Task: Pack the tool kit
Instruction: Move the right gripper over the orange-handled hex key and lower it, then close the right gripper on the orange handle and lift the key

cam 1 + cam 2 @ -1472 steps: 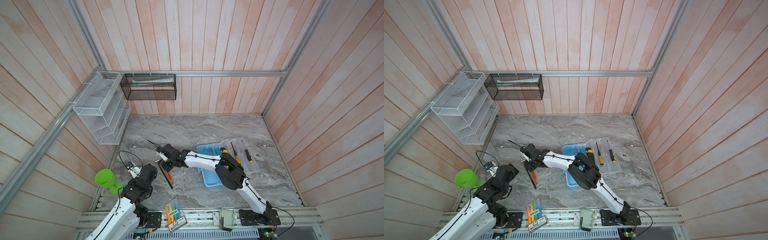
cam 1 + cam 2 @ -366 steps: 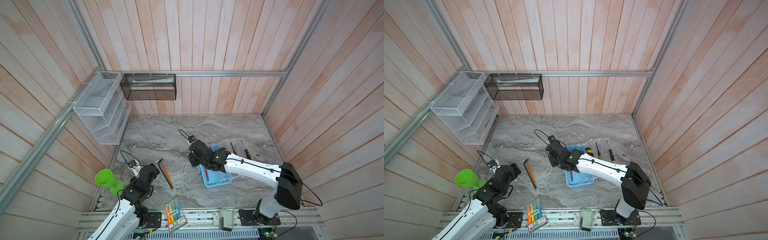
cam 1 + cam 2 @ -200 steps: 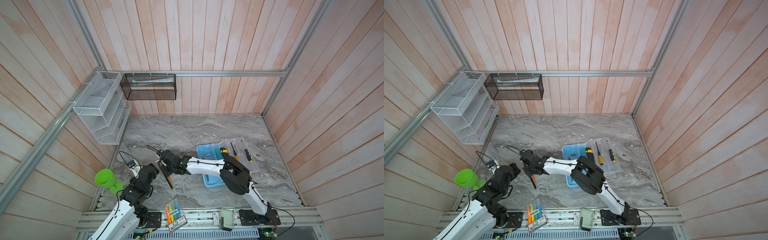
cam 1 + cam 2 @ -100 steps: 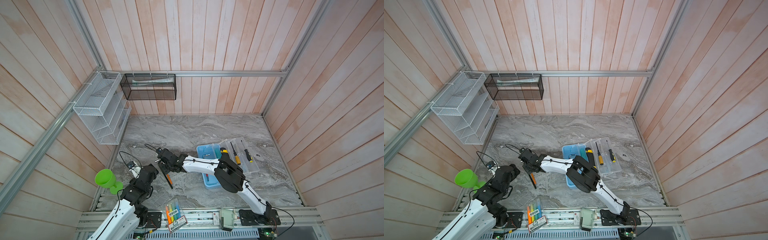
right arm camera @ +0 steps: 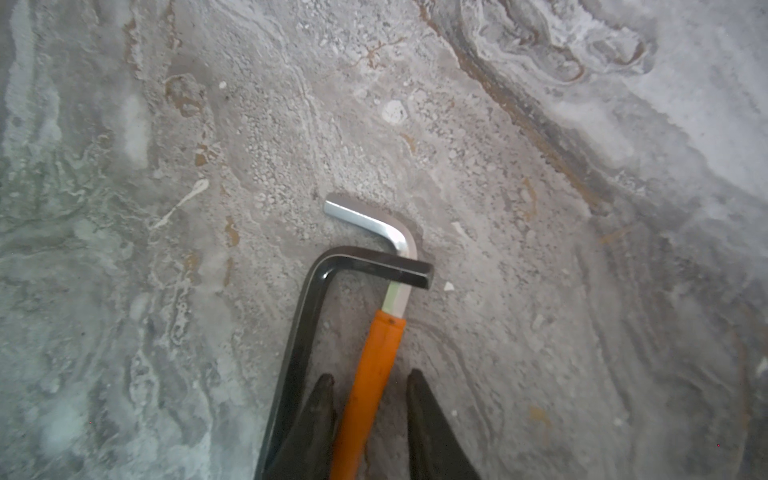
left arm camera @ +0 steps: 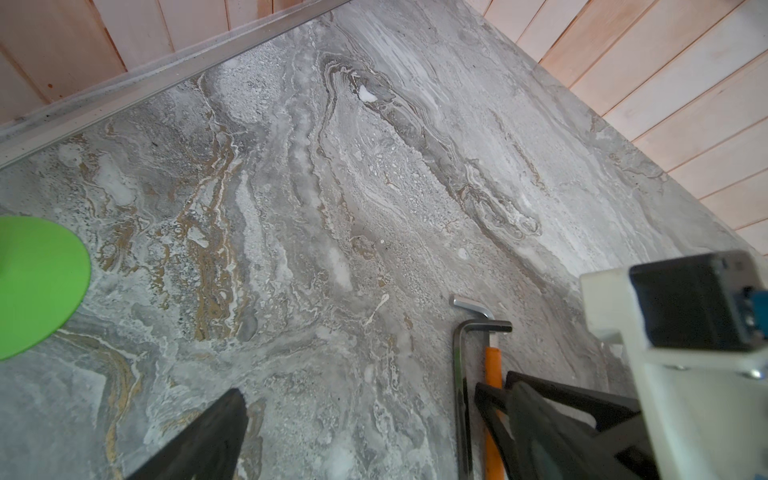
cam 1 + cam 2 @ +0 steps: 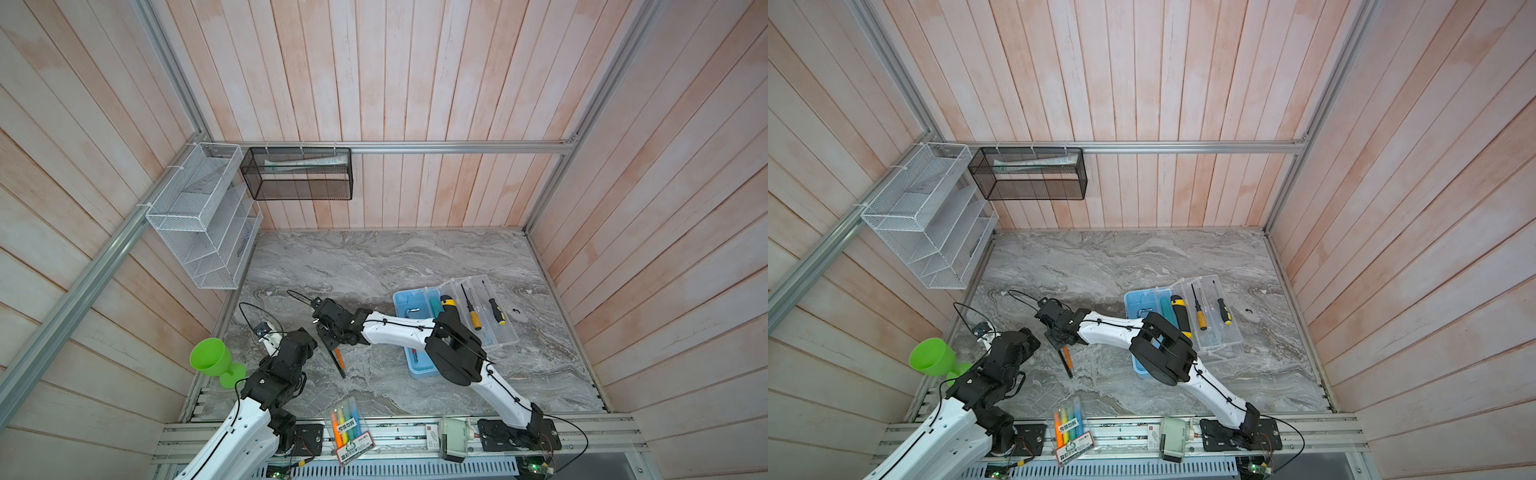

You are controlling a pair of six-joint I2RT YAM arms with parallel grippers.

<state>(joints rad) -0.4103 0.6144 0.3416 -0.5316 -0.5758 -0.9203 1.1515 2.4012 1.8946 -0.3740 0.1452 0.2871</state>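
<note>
Two hex keys lie crossed on the marble table [image 7: 374, 257], left of centre and well apart from the open light-blue case [image 7: 405, 303]. The black hex key [image 5: 307, 311] rests its short leg over the bare shank of the orange-handled hex key [image 5: 386, 332]. The right gripper [image 5: 370, 374] reaches across the middle, jaws apart and straddling the orange handle, with table showing on one side: not clamped. The grip point sits in front of the crossing, likely so that closing misses the black key. The left gripper [image 7: 305, 338] gapes wide just beside, empty, probably parked out of the way. Screwdrivers [image 7: 473, 318] lie on the case's clear lid [image 7: 505, 336].
</note>
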